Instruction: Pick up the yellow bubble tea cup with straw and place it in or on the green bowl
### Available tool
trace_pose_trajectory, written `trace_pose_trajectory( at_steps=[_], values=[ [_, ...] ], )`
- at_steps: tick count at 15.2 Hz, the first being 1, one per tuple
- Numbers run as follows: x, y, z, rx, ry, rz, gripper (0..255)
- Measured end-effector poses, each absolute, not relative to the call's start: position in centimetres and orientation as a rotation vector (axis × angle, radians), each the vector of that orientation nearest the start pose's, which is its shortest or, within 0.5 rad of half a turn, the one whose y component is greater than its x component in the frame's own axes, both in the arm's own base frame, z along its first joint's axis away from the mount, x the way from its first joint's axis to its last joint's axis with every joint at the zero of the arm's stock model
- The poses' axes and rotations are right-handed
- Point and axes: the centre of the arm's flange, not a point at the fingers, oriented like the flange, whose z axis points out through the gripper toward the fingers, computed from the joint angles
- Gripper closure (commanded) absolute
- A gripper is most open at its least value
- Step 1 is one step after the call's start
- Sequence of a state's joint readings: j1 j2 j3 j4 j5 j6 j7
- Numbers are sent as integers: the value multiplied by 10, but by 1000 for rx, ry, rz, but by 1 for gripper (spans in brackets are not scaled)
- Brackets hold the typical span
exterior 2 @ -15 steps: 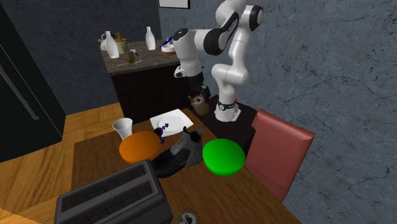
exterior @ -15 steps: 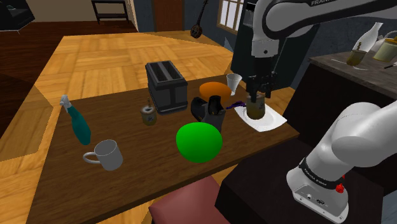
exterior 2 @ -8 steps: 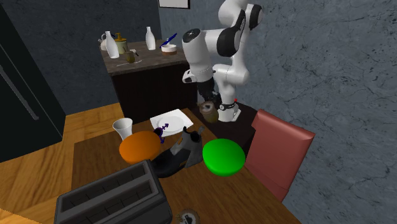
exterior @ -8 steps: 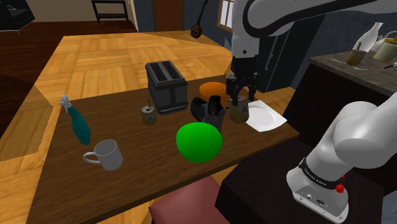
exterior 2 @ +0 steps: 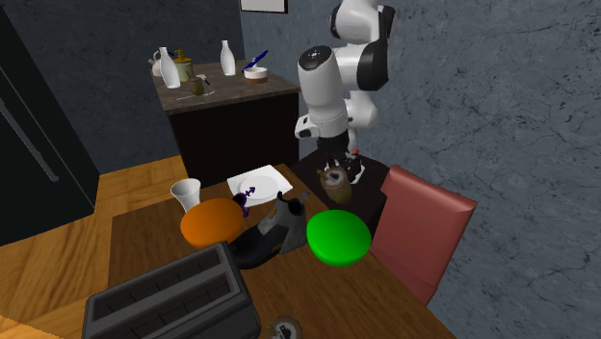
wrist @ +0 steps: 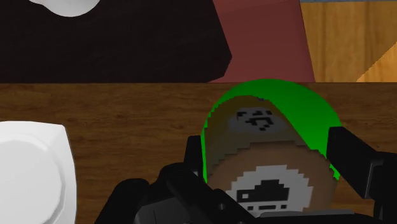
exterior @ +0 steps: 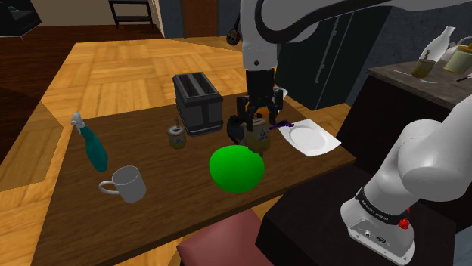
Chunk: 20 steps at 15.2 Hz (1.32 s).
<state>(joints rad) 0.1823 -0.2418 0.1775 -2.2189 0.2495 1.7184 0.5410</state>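
The bubble tea cup (exterior: 260, 138) looks tan-brown, with a white label and a dark patterned top (wrist: 254, 119). My gripper (exterior: 258, 125) is shut on it and holds it in the air, above the table. The fingers (wrist: 348, 154) clasp the cup's sides. The green bowl (exterior: 237, 168) sits near the table's front edge, just below and to the shoulder view's left of the cup. In the second exterior view the cup (exterior 2: 335, 181) hangs above and behind the green bowl (exterior 2: 338, 237). Along the gripper, the bowl's green rim (wrist: 310, 112) shows right behind the cup.
A white plate (exterior: 308, 138) lies to the shoulder view's right of the cup, a purple thing (exterior: 284, 124) at its edge. A black object (exterior: 235, 129), a toaster (exterior: 197, 102), a small jar (exterior: 176, 137), a mug (exterior: 125, 184) and a spray bottle (exterior: 91, 143) share the table. An orange bowl (exterior 2: 212, 222) and a red chair (exterior 2: 424, 226) stand nearby.
The gripper has carried the cup off the white plate and toward the shoulder view's left, to a spot close above the green bowl. The arm swung with it.
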Motion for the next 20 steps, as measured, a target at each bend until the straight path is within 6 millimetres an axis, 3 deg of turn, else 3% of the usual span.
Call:
trace_pose_trajectory(
  at_steps=[2,5,20],
  values=[
    [421,211,464,-3011,394,489,255],
    [428,226,452,-3010,395,490,255],
    [429,229,375,-3009,396,491,255]
  ],
)
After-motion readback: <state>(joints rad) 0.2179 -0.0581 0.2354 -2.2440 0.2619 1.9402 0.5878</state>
